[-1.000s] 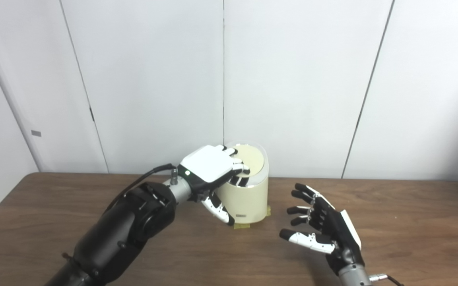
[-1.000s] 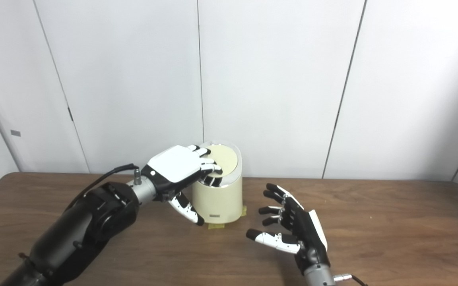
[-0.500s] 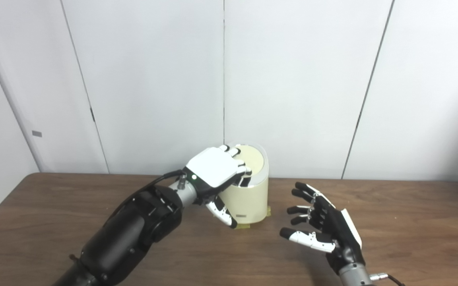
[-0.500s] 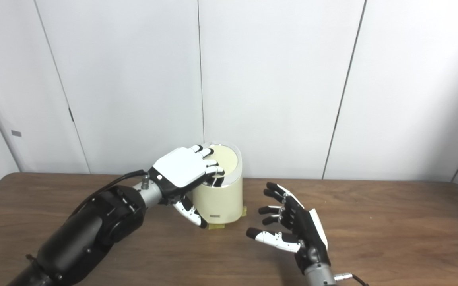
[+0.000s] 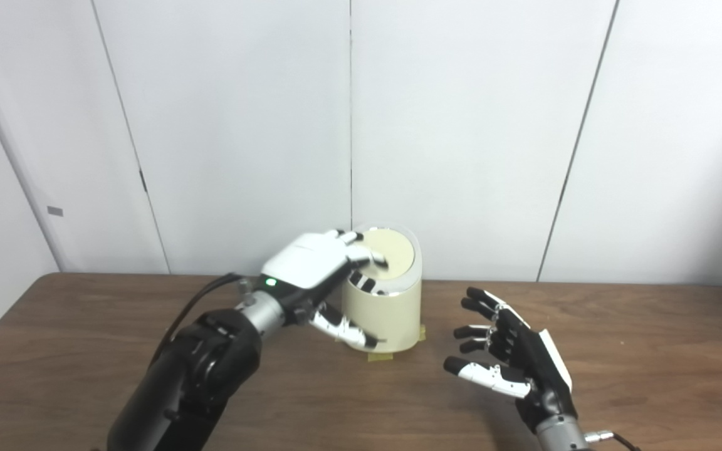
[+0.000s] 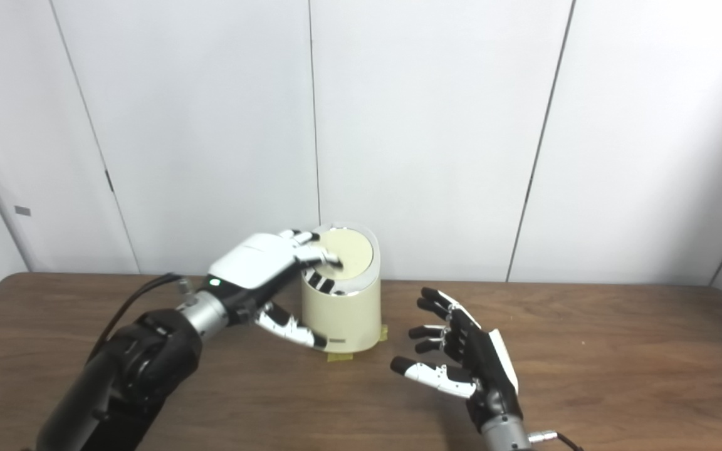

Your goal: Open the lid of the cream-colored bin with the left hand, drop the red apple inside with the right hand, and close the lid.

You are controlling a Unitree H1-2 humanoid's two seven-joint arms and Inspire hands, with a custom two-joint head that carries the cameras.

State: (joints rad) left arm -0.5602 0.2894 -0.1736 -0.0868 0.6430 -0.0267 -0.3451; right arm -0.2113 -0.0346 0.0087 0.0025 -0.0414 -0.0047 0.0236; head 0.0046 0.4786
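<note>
The cream-colored bin (image 5: 392, 313) stands upright at the back middle of the table, its round lid (image 5: 393, 252) lying shut on top. My left hand (image 5: 311, 260) is palm down over the bin's left rim. Its fingertips (image 5: 367, 255) hover just over the lid and its thumb (image 5: 345, 329) reaches across the bin's front. It grips nothing that I can see. My right hand (image 5: 511, 354) is open and empty, fingers spread, well above the table to the right of the bin. No red apple is in view.
The bin stands on a brown wooden table (image 5: 649, 351), with bits of yellow tape (image 5: 378, 357) at its base. White wall panels (image 5: 461, 125) rise close behind the bin. The left arm's black forearm (image 5: 198, 376) crosses the table's left front.
My left hand has flattened and drawn a little to the left over the lid, its thumb swinging more level, and the forearm has pulled in. The lid stays shut. The right hand has not moved.
</note>
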